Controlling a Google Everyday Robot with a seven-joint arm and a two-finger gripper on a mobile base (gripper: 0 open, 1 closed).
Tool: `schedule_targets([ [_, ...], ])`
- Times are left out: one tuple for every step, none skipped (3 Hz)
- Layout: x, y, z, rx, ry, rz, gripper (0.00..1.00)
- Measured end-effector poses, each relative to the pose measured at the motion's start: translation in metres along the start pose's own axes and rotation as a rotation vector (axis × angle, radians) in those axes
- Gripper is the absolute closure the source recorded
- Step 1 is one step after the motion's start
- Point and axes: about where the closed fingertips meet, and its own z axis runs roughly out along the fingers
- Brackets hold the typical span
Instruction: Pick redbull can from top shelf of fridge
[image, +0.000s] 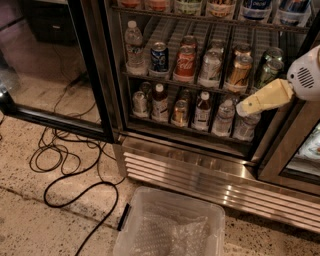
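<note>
1. Camera view: gripper (247, 106) hangs at mid-right before the fridge (200, 172); wide or narrow, you cannot tell.
2. You cannot single out the redbull can; cropped blue-silver cans (292, 7) stand upright above it, at the top edge.

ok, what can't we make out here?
Camera view:
Top of the fridge: cut off by the frame's edge, so redbull can can't be identified.
Uppermost visible drinks: only bases show.
One bottle at lower right: partly hidden by the gripper, which sits before the fridge's right side.
</note>
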Motion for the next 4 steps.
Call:
schedule_targets([
  [-0.035,-0.002,0.005,0.076,-0.130,0.089,0.00],
  [-0.059,-0.012,0.006,0.182,-0.200,0.133,0.00],
  [-0.059,-0.022,0.003,0.219,-0.207,0.182,0.00],
  [-0.059,-0.022,0.003,0.219,-0.207,0.182,0.00],
])
